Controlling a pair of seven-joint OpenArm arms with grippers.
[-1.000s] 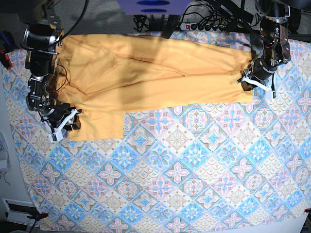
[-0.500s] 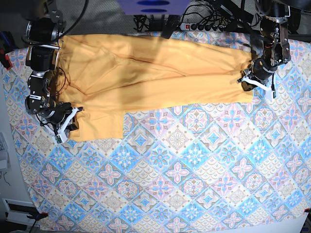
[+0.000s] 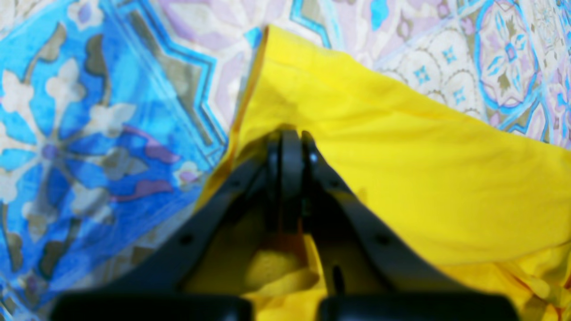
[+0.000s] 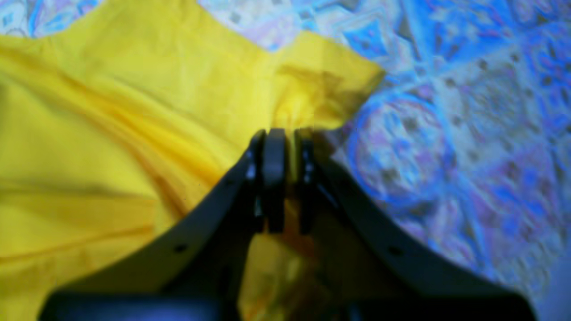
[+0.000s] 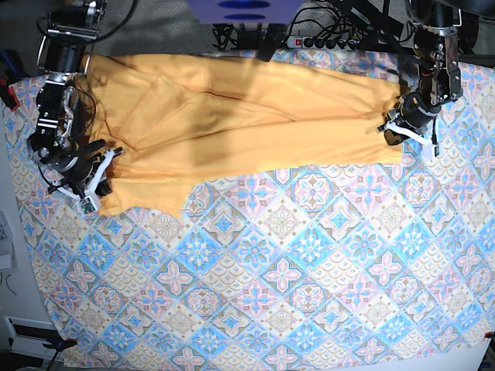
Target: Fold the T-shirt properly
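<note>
Your T-shirt lies spread across the far part of the tablecloth, stretched lengthwise between your two arms, with long creases running along it and a shadowed fold near its middle. Your left gripper, on the right of the base view, is pressed together on the shirt's edge at that end; in its wrist view the black jaws meet with yellow cloth bunched beneath and behind them, and the shirt's hem rises just beyond the fingertips. Your right gripper, on the left of the base view, pinches the shirt's near corner; in its wrist view the jaws stand close together with a gathered tuck of fabric puckered right at the tips. That corner is lifted off the cloth in the grip. A power strip and cables sit beyond the far edge.
</note>
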